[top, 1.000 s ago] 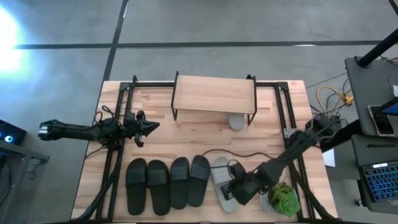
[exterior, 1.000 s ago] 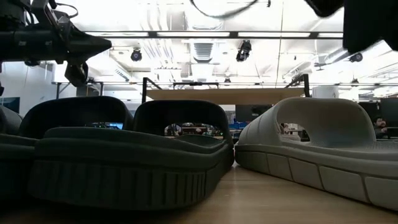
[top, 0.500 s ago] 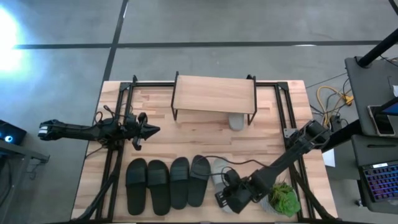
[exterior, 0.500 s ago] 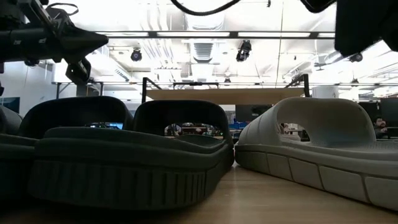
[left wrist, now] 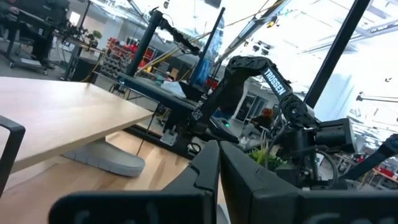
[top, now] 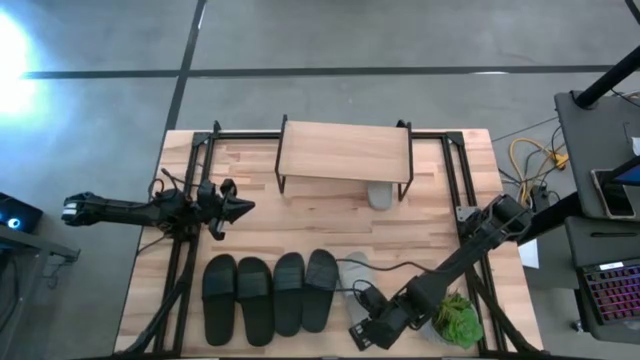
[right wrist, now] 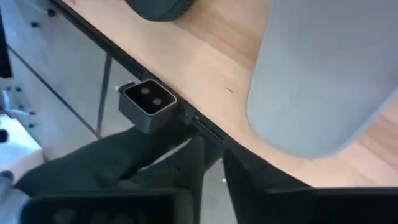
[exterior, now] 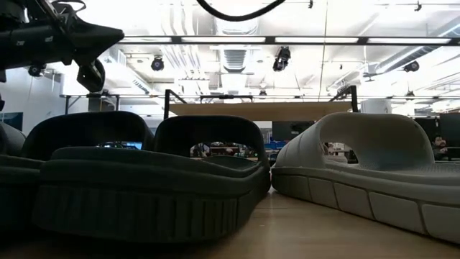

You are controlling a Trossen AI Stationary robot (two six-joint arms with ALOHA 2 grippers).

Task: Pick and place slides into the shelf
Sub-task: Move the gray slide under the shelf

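Hovering right gripper [top: 362, 334] beside grey slide [top: 353, 272]; nothing held.

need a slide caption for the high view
Four dark slides lined up, one grey slide under the shelf, right tool at the table's front edge.

A: Over on the counter [top: 330, 225], light wood planks, and a potted green plant [top: 458, 318] sits at its near right corner.

B: Right, and past that edge, a laptop [top: 610, 292] and yellow cables [top: 530, 155].
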